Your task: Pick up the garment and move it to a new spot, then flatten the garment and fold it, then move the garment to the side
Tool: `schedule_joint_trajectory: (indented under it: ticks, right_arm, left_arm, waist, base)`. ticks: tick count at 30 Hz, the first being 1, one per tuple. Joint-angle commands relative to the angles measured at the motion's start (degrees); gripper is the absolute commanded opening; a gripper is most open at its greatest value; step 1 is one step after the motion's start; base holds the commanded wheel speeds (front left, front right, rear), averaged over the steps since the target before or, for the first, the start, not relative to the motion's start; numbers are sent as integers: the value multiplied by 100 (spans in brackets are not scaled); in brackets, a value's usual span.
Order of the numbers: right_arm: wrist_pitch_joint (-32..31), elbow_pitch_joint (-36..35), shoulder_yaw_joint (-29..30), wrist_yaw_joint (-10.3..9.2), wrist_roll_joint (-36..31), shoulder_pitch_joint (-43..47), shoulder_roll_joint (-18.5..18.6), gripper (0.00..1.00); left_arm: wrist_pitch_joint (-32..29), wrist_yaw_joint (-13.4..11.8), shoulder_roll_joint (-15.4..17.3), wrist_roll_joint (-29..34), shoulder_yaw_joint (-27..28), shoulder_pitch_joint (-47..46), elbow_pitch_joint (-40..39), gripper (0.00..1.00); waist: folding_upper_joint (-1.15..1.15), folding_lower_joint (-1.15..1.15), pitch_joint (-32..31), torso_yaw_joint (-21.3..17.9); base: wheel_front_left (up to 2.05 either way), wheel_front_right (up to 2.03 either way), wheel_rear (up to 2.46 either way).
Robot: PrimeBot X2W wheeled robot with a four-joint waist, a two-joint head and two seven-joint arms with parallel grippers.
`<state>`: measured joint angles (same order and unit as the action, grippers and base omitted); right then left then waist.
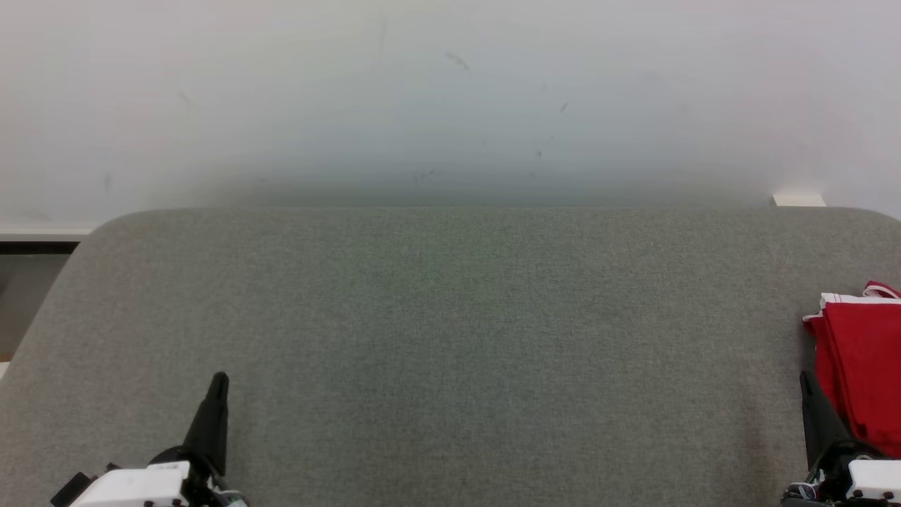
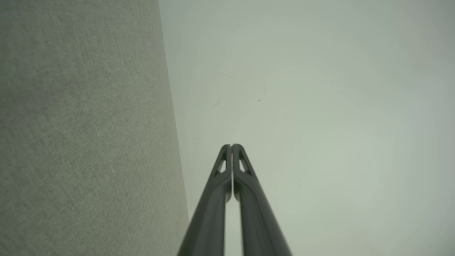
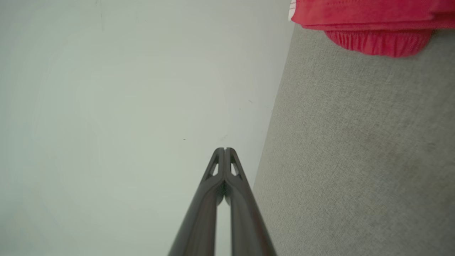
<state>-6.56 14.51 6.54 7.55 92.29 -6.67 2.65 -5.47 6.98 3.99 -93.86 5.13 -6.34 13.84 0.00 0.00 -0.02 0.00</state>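
Both pinched shut, empty: left claw (image 1: 220,381), right claw (image 1: 805,376); garment (image 1: 863,352) at right edge of table (image 1: 450,331).

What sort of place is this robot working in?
Probably a plain test room or lab, not a home: a grey fabric-covered table stands before a scuffed white wall, with a red garment lying at its right side.

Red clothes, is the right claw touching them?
Apart. In the right wrist view, bare grey surface lies between the shut right claw and the red clothes.
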Motion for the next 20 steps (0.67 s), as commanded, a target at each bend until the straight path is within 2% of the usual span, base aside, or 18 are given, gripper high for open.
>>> schedule_joint_trajectory:
  ticks: [1,20]
  right_arm:
    - [-29,1,23,-12,5,-43,43,0]
    - [-29,1,23,-12,5,-43,43,0]
  left_arm:
    - [1,7,0,42,15,-36,-16,0]
    - [-14,6,-8,58,28,-37,-16,0]
  waist:
    - [0,0,0,0]
    - [0,0,0,0]
  base:
    - [0,0,0]
    - [0,0,0]
